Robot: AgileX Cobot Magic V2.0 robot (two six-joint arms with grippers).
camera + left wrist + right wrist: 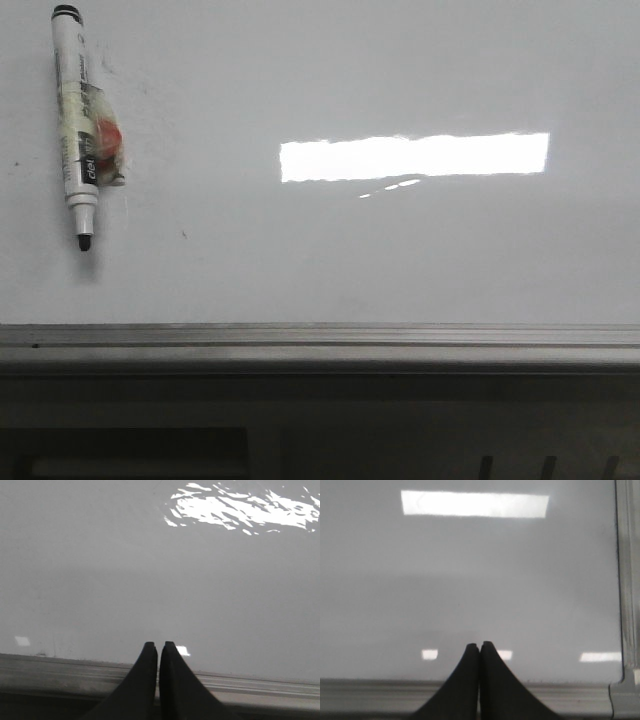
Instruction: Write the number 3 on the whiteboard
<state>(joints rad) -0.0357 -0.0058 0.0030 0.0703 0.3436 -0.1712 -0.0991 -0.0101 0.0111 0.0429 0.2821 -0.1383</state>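
The whiteboard [400,250] fills the front view, glossy white with a silver-grey edge strip [320,340] along its near side. No number 3 shows on it in any view. A white marker pen [78,130] with a black tip lies on the board at the far left, uncapped, tip toward the near edge. Neither gripper shows in the front view. My left gripper [158,646] is shut and empty over the board's near edge strip [60,672]. My right gripper [479,646] is shut and empty over the near edge, close to the board's right corner [622,680].
A bright rectangular light reflection [415,156] lies on the board right of centre. A few faint specks mark the board near the marker. Below the edge strip is a dark front panel [320,430].
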